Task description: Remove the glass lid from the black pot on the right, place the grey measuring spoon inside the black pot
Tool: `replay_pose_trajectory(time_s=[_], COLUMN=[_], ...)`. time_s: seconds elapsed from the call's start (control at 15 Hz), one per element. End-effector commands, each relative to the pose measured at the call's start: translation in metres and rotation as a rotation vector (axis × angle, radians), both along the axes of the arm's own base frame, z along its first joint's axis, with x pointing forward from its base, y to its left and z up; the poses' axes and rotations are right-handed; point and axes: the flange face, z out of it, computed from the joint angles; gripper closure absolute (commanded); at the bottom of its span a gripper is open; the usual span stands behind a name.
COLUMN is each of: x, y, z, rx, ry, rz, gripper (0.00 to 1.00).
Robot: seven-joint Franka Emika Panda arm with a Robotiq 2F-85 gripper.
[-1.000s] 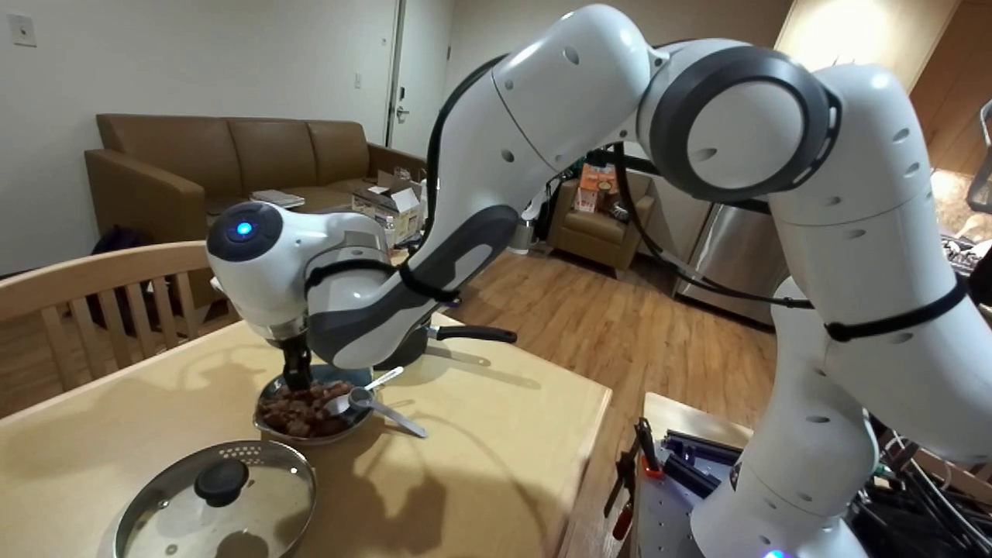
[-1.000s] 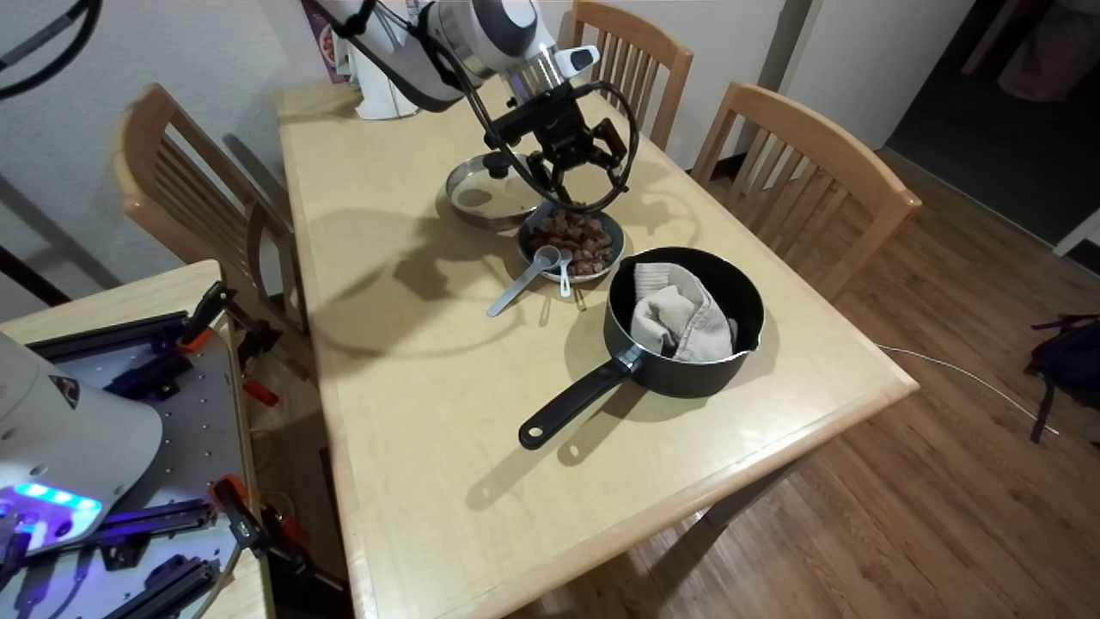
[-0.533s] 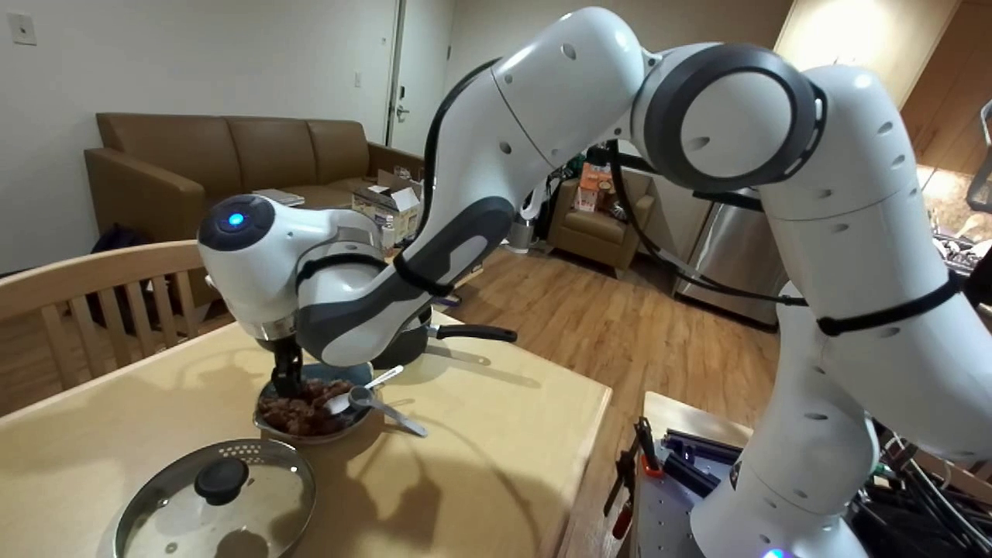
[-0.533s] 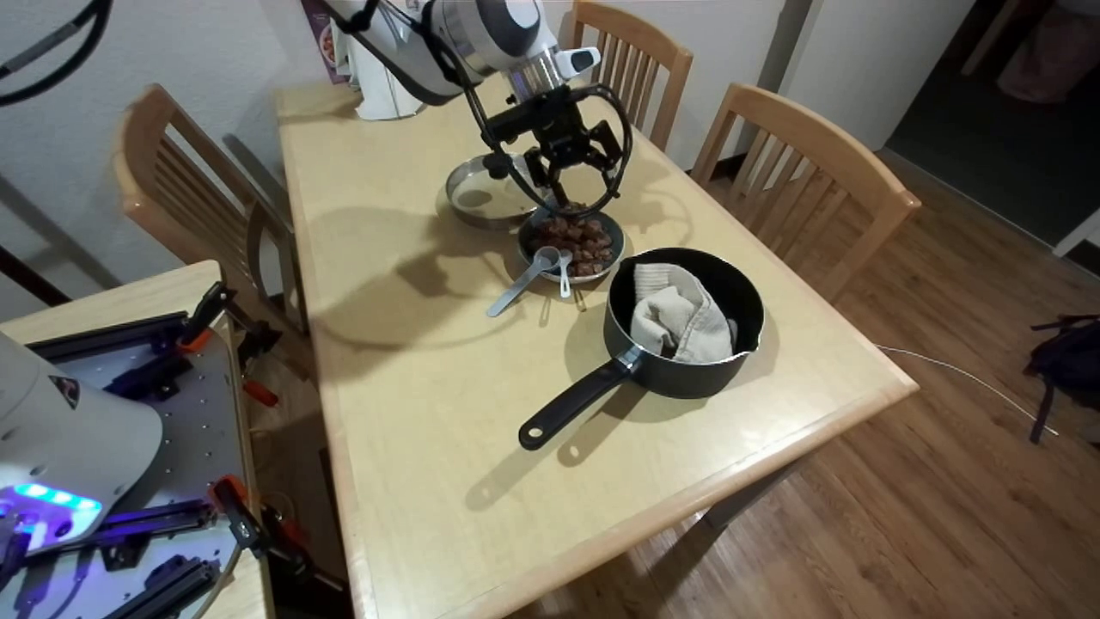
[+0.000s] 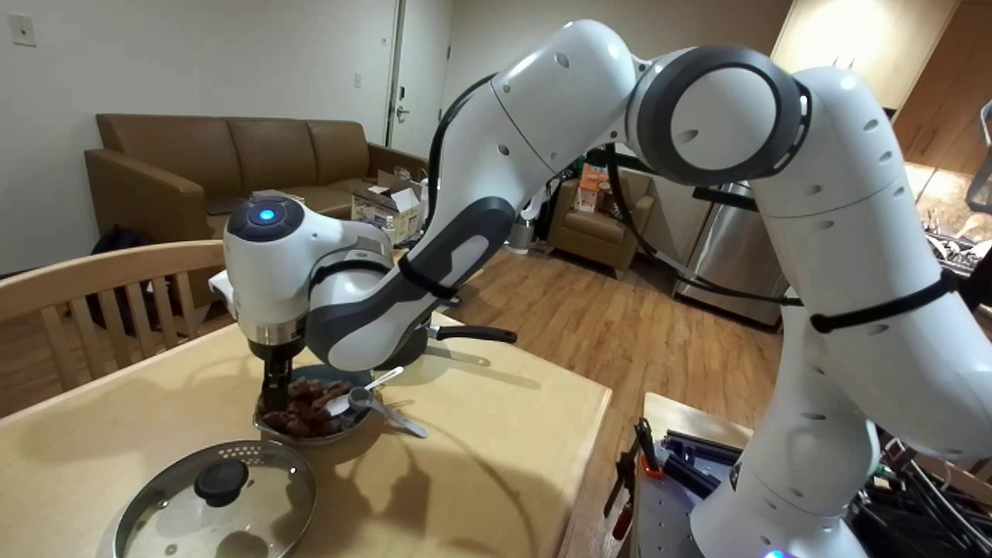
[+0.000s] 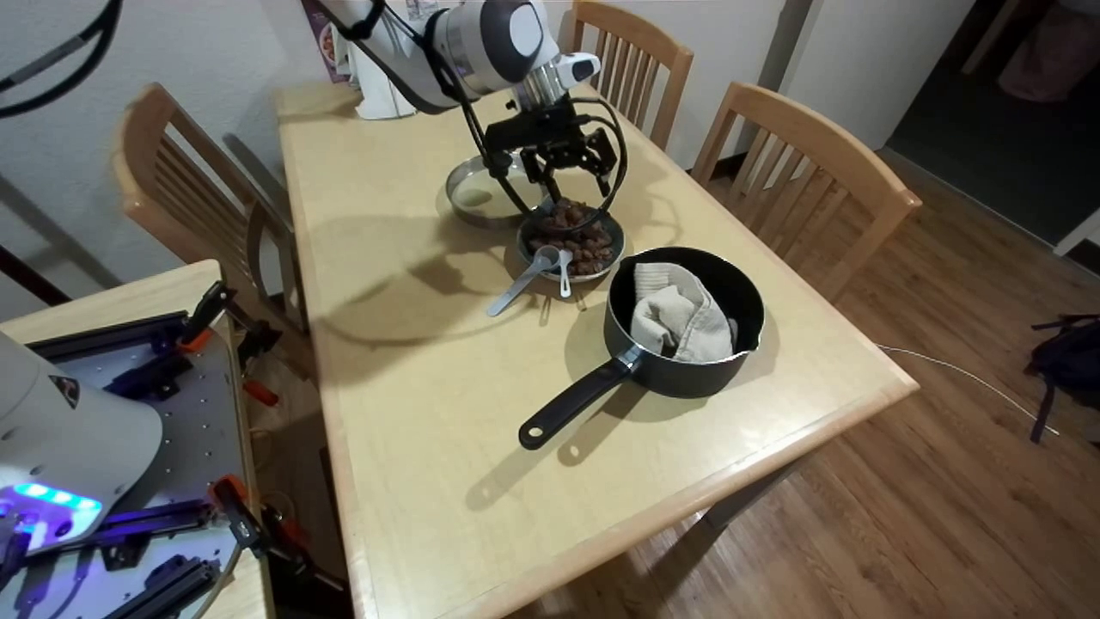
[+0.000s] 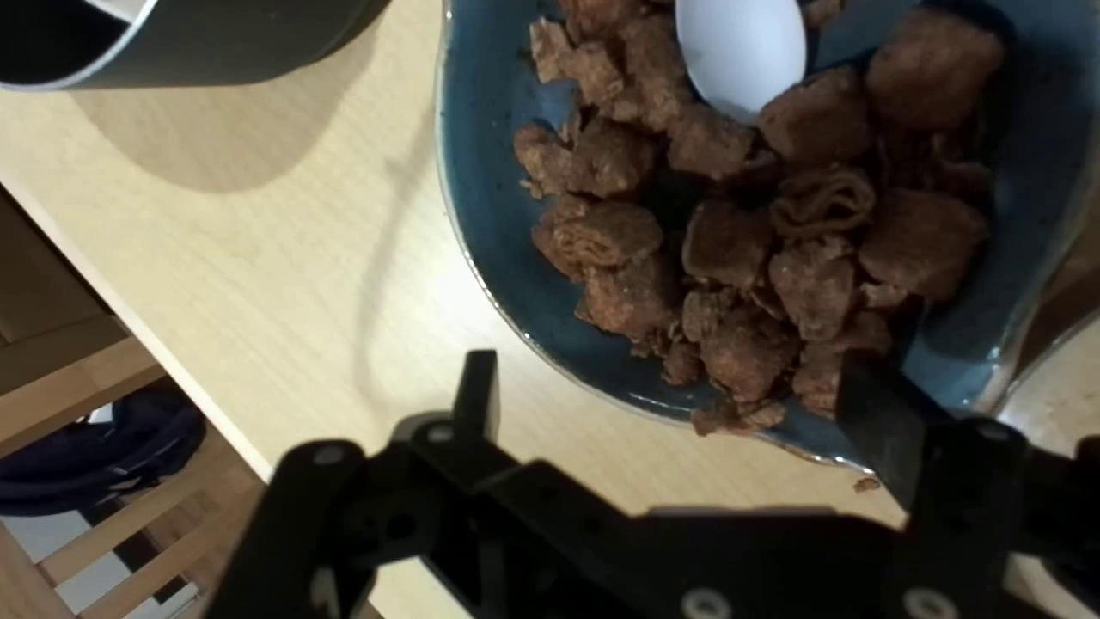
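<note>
Flat on the table, away from the pot, lies the glass lid [image 5: 194, 519] with its dark knob; my arm partly covers it [image 6: 481, 193] in an exterior view. The black pot [image 6: 679, 374], long handle out, has a folded beige cloth inside; its wall [image 7: 241, 43] shows in the wrist view. The grey measuring spoon [image 6: 516, 291] leans with its scoop on a food dish's rim and its handle toward the table. My gripper [image 7: 669, 370] is open above the dish edge, one finger over food, the other over table. Nothing is held, though finger height is unclear.
A blue-glazed dish [image 7: 490, 215] of brown food chunks sits between lid and pot. A white spoon [image 6: 565, 277] lies in it, its bowl [image 7: 743, 52] on the food. Wooden chairs [image 6: 808, 172] stand along the table, and a black cable [image 6: 619, 137] loops beside my gripper.
My gripper has swung more upright and come lower at the dish edge, moving toward the lid side. Its jaws stayed open. The lid, spoons, dish and pot have not moved.
</note>
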Motion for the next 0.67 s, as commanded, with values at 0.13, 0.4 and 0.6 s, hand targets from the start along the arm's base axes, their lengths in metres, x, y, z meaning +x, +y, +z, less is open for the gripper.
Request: replay_pose_trajectory(time_s=[0.13,0.4,0.6], x=[-0.006,-0.018,-0.033], y=[0.013,0.007,-0.003], z=[-0.003,0.011,0.022], rx=[0.193,0.349,0.410], ry=[0.110,0.244,0.374], rz=[0.142,0.209,0.169], gripper=[0.00,0.00,0.00])
